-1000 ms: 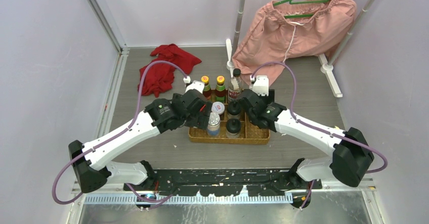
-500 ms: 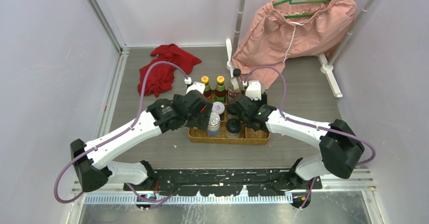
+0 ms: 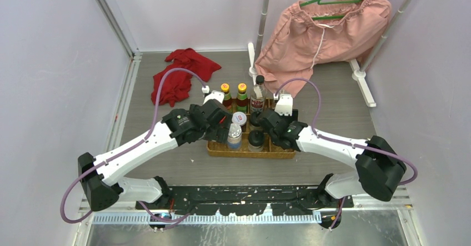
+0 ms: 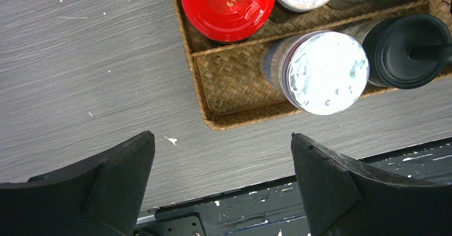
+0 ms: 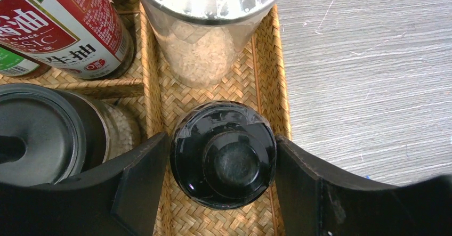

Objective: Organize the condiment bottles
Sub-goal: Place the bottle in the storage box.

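Okay, we see right gripper [image 5: 222, 159] clamped round black-lidded jar [image 5: 224, 140] in edge compartment of wicker tray [image 5: 268, 65]; left gripper [image 4: 221, 140] wide open, empty, over tray's near-left corner.

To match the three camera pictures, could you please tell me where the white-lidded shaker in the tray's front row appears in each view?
Top external: white-lidded shaker in the centre, front row of the wicker tray, left of a black-lidded jar.
Left wrist: upper right of centre, lid facing the camera, the black-lidded jar on its right.
Right wrist: not in it.
Shared landmark: the wicker tray, in all three views.
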Action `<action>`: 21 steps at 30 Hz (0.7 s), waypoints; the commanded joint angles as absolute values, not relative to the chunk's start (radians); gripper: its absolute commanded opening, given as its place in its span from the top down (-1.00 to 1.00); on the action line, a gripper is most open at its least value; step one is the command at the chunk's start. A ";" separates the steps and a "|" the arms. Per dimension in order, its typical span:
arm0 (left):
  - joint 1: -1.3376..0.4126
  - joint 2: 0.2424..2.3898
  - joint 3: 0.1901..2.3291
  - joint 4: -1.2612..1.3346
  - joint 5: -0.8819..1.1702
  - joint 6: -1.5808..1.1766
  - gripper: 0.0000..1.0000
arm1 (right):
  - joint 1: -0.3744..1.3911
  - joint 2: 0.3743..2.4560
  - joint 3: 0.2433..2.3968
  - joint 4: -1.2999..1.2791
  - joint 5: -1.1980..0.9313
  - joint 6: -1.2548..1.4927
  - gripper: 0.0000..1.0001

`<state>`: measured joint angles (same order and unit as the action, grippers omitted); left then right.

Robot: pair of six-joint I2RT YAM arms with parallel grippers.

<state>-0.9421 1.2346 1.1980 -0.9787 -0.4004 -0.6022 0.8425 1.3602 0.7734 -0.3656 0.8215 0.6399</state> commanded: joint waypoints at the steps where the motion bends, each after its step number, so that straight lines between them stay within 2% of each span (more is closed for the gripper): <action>1: -0.939 1.226 1.194 -0.948 -0.404 -0.611 -1.00 | 0.857 1.321 0.768 -0.361 0.846 0.678 -0.01; 3: -0.939 1.223 1.195 -0.951 -0.403 -0.612 -1.00 | 0.870 1.308 0.766 -0.368 0.858 0.682 -0.53; 4: -0.939 1.220 1.196 -0.952 -0.403 -0.612 -0.99 | 0.875 1.302 0.768 -0.371 0.860 0.682 -0.67; 6: -0.939 1.213 1.196 -0.953 -0.405 -0.613 -1.00 | 0.886 1.285 0.781 -0.390 0.868 0.678 -0.77; 9: -0.939 1.205 1.197 -0.955 -0.406 -0.612 -1.00 | 0.906 1.253 0.826 -0.461 0.895 0.682 -0.81; 12: -0.939 1.193 1.197 -0.957 -0.400 -0.610 -1.00 | 0.945 1.218 0.946 -0.669 0.979 0.744 -0.82; 15: -0.939 1.180 1.195 -0.950 -0.387 -0.605 -0.99 | 0.962 1.223 1.111 -1.068 1.125 0.990 -0.85; 18: -0.937 1.175 1.198 -0.939 -0.362 -0.599 -1.00 | 0.950 1.326 1.319 -1.620 1.220 1.447 -0.99; 19: -0.937 1.176 1.199 -0.930 -0.350 -0.598 -0.99 | 0.930 1.356 1.366 -1.723 1.222 1.505 -0.99; 21: -0.937 1.184 1.210 -0.921 -0.322 -0.590 -1.00 | 0.870 1.358 1.381 -1.743 1.174 1.524 -0.99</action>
